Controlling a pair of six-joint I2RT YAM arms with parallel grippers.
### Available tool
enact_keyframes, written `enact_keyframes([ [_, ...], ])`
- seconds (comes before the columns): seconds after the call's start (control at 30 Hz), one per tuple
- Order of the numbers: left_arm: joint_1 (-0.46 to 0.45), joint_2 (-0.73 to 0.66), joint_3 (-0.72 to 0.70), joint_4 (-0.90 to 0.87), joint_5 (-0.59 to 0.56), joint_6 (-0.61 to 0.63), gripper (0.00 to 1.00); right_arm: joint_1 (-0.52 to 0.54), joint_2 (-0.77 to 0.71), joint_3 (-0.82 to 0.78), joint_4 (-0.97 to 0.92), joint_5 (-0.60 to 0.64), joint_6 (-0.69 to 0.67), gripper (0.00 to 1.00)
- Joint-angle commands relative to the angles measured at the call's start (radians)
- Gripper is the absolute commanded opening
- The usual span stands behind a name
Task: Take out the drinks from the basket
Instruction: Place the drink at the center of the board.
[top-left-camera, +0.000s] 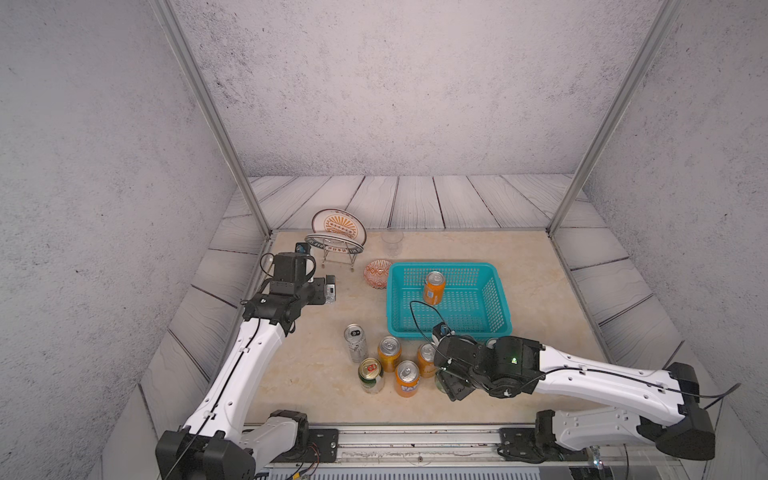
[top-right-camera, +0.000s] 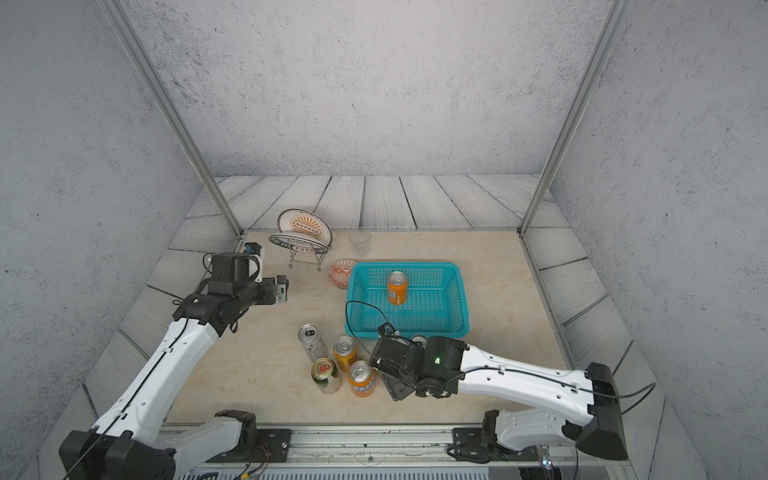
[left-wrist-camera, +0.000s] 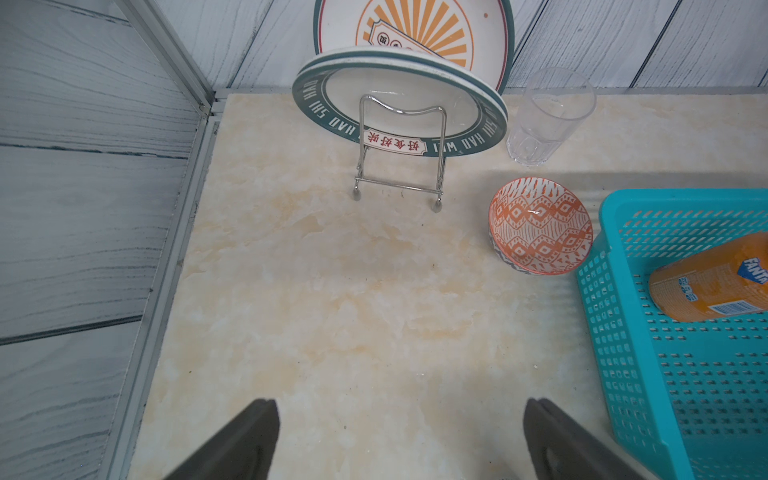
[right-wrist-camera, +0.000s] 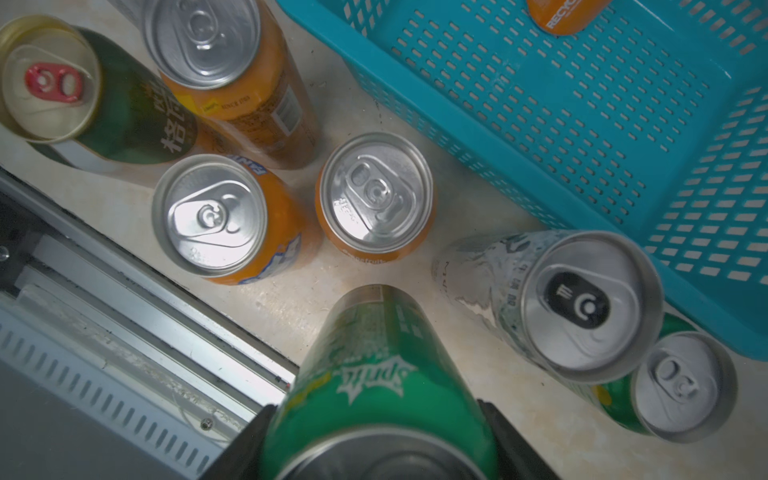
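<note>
Wrist-only: green can (right-wrist-camera: 376, 365) in right claw (right-wrist-camera: 376, 419)

The left arm (top-left-camera: 253, 353) and the right arm (top-left-camera: 602, 374) have smooth white link shells dotted with small dark screw holes and joined by chunky black joint housings. A thin black cable (top-left-camera: 415, 316) lies along each shell and loops free near the wrist. A small green light (top-left-camera: 514, 360) glows on the right wrist housing. The left gripper (left-wrist-camera: 401, 436) has dark grey, wedge-shaped fingers (left-wrist-camera: 249, 440).
</note>
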Motion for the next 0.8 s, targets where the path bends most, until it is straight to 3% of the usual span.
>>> enact_keyframes([
  [0.0,0.012,0.007,0.003,-0.005,-0.011,0.005,0.99,0.005,-0.016,-0.020,0.090,0.027,0.022,0.64],
  [0.77,0.012,0.004,0.003,-0.004,-0.007,0.004,0.99,0.005,0.037,-0.205,0.262,0.050,0.067,0.65],
])
